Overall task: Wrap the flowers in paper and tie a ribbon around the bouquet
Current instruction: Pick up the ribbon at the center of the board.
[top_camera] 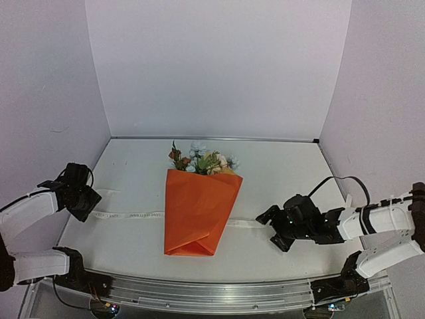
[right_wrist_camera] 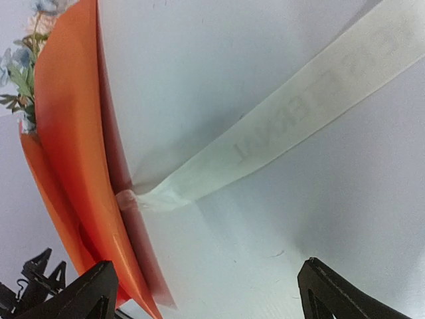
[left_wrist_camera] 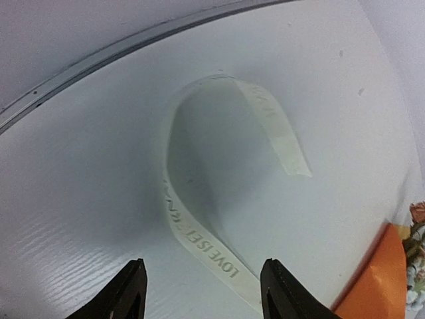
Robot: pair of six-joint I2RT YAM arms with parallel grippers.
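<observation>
Table (top_camera: 279, 166): bouquet (top_camera: 199, 199) lies flat betw. the two arms, apart from both. Paper (top_camera: 198, 219) is already folded into a tapering orange wrap, so the wrapping step looks done; narrow end points back toward the arm bases.

Ribbon (top_camera: 129, 215) runs crosswise, under the wrap as far as can be seen, w/ one tail out toward each gripper. It's not crossed over the top and not knotted, so the tying is what's left, prob. all of it.

Flowers (top_camera: 202, 159) poke from the wide end, on the far side from both hands.

Left gripper (left_wrist_camera: 202, 286): jaws apart, nothing in them. Ribbon's left tail lies just ahead of and below its fingertips, then curls up off the table in a loop, free end beyond.

Right gripper (right_wrist_camera: 206, 279): jaws spread wide, empty. Right tail lies flat ahead of it, going in at the paper edge to its left.
</observation>
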